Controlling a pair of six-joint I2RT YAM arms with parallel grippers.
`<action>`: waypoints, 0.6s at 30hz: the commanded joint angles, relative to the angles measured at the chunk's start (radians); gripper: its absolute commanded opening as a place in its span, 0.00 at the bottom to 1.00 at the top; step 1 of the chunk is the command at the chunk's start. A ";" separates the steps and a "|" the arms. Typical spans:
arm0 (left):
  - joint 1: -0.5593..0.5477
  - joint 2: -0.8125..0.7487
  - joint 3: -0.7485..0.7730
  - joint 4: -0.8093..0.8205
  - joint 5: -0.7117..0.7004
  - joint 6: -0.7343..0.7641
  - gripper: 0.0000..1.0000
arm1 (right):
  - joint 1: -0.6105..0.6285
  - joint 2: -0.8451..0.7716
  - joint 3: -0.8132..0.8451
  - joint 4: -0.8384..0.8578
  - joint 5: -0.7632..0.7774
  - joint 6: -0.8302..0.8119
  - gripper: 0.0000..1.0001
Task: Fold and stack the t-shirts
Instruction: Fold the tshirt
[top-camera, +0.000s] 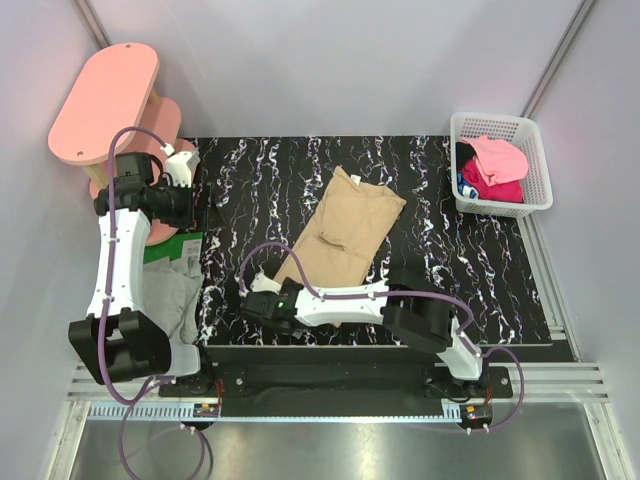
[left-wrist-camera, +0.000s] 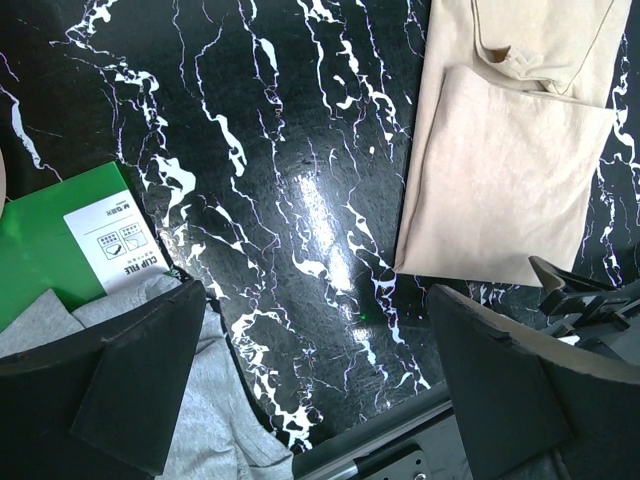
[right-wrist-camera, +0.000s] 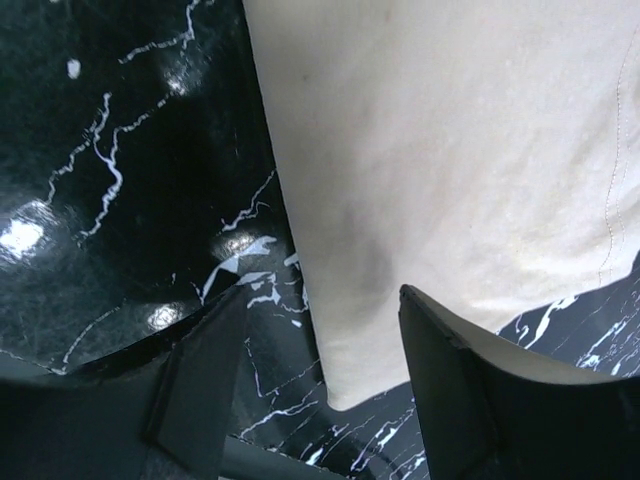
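**Tan shirt's corner between spread right fingers, left gripper wide over bare marble**

The table (top-camera: 450, 260) is glossy black marble veined in white, and it throws back bright glare spots. Pale, plain walls (top-camera: 330, 60) close it in on three sides, and a metal rail (top-camera: 330, 388) runs along the near edge by the arm bases.

The right gripper (right-wrist-camera: 320, 297) hangs low over the table with its fingers spread. The near corner of the tan t-shirt (top-camera: 345, 235) lies flat between them, and neither finger visibly presses on it. From that corner the shirt stretches ahead of the gripper. It is partly folded, one layer over another.

The left gripper (left-wrist-camera: 315, 292) is wide apart with nothing between its fingers and only bare marble below. The tan shirt lies ahead of it and to its right. A grey t-shirt (left-wrist-camera: 215, 400) is rumpled beneath and beside its left finger, overlapping the edge of a green clip file (left-wrist-camera: 50, 240).

Far off to the right of both grippers, at the table's back corner, a white basket (top-camera: 541, 160) holds a pink t-shirt (top-camera: 497, 158) on top of a magenta t-shirt (top-camera: 495, 188). Behind the left arm stand pink oval shelves (top-camera: 105, 100).
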 joint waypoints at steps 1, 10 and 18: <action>0.000 -0.002 0.047 0.015 0.000 -0.008 0.99 | 0.009 0.043 0.041 0.048 -0.009 0.024 0.67; 0.000 -0.008 0.052 0.012 0.000 -0.003 0.99 | 0.007 0.096 0.034 0.066 0.025 0.008 0.56; 0.001 -0.006 0.060 0.009 0.003 -0.006 0.99 | -0.036 0.093 -0.035 0.107 0.000 0.007 0.48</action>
